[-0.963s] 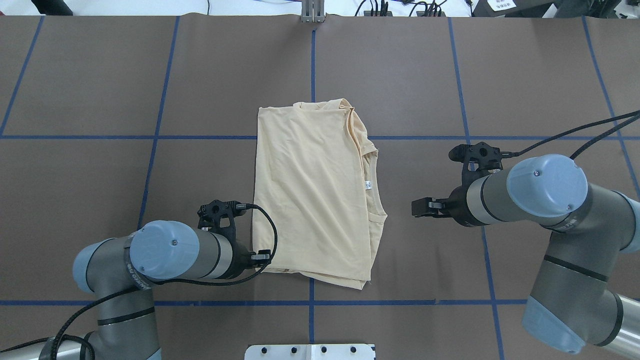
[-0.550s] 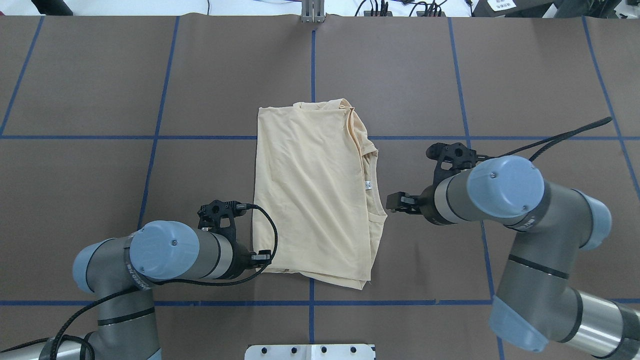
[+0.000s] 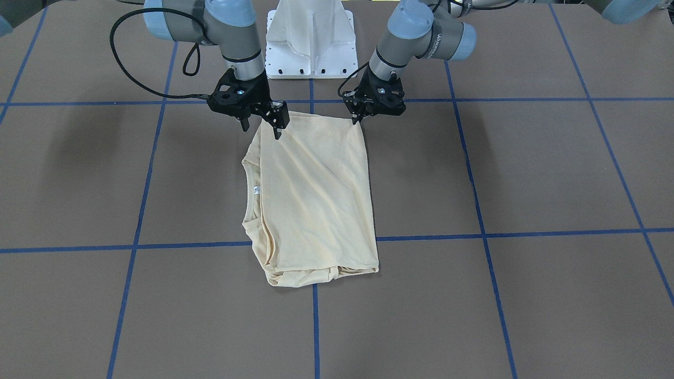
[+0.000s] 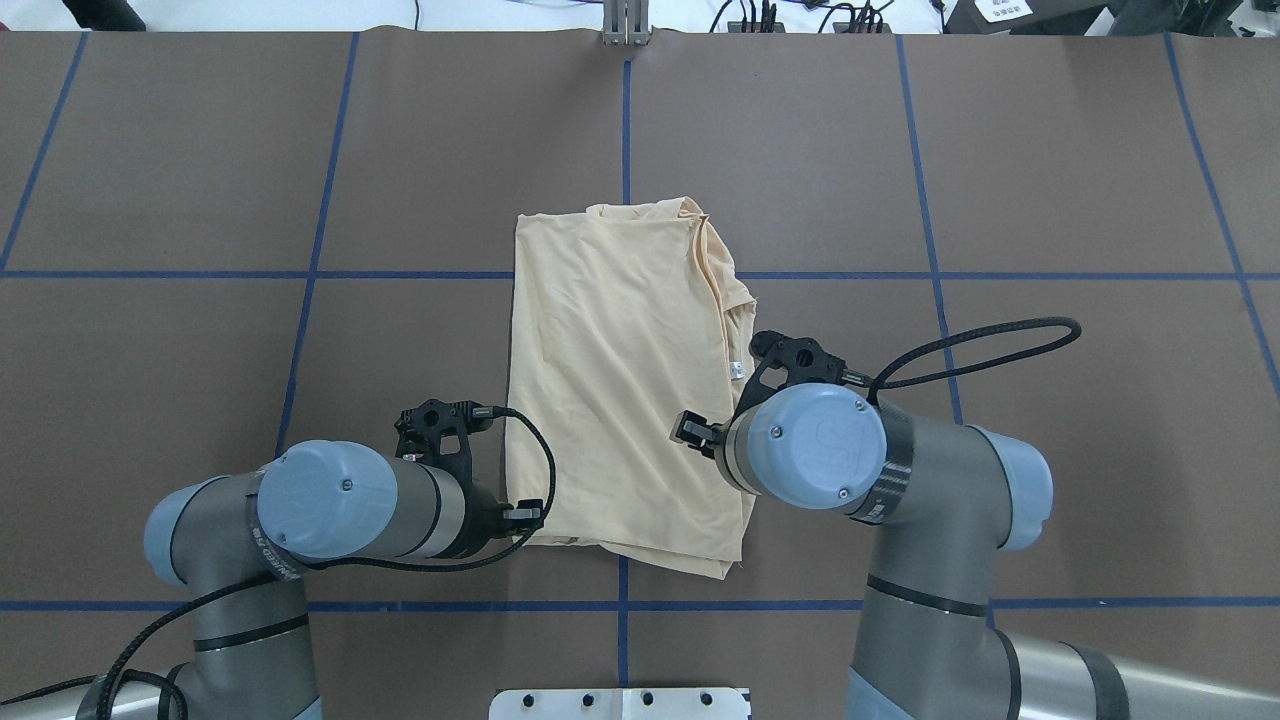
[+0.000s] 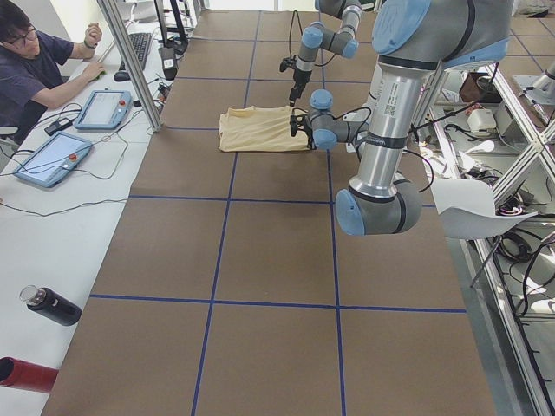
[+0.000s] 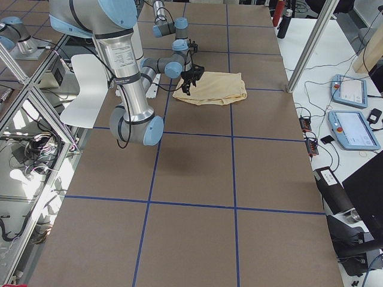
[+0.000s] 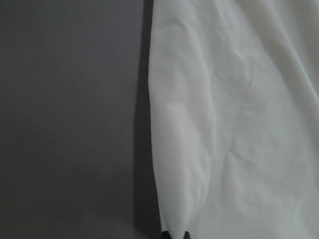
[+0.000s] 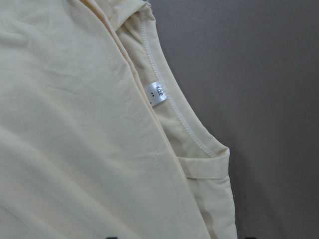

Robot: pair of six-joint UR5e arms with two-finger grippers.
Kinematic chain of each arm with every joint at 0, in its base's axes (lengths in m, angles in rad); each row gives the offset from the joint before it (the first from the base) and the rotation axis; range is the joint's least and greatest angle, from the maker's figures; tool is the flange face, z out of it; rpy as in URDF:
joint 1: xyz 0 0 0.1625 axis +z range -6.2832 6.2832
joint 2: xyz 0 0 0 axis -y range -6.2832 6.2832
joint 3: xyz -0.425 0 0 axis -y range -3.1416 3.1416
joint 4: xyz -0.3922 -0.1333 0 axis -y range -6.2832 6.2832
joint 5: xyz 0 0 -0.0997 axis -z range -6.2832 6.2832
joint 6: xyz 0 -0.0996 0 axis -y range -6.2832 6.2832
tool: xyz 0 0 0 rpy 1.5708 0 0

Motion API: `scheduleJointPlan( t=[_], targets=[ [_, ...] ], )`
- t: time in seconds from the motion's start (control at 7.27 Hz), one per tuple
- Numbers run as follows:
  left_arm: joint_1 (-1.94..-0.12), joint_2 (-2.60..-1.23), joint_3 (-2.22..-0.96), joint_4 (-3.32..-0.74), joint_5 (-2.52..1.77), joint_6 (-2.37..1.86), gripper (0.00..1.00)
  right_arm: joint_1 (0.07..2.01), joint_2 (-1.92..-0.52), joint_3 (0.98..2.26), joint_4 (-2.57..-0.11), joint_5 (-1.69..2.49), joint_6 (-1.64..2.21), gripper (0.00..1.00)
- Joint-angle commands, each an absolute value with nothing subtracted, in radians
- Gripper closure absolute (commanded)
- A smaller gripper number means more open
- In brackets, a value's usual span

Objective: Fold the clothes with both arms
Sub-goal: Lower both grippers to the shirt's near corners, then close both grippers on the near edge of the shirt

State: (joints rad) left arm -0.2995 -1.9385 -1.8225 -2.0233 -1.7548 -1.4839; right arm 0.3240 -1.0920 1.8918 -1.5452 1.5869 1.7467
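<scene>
Plainly, left gripper [image 3: 360,117] clenched on T-shirt [image 4: 620,380] corner, T-shirt's 7 o'clock in overhead view; likely anchoring hem for two-handed lift. Right gripper [image 3: 261,128] spread wide, empty, poised over T-shirt's 4 o'clock edge near neck label [image 8: 155,93], apparently lining up matching grasp. T-shirt lies part-folded mid-table [image 4: 200,150].

Left tool [image 3: 360,119] pinched, right tool [image 3: 261,129] spread

Robotics lab — taped-grid table [image 5: 260,251]; teach pendants [image 5: 102,108]; aluminium framing [image 5: 132,65]; seated operator [image 5: 35,65].
</scene>
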Motion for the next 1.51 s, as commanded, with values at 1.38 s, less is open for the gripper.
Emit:
scheduleJointPlan(
  t=[1.38],
  targets=[
    [-0.301, -1.936, -1.829, -2.023, -1.755, -1.482, 1.00, 0.229, -1.158, 1.859, -1.454, 1.459, 1.772, 0.45]
  ],
)
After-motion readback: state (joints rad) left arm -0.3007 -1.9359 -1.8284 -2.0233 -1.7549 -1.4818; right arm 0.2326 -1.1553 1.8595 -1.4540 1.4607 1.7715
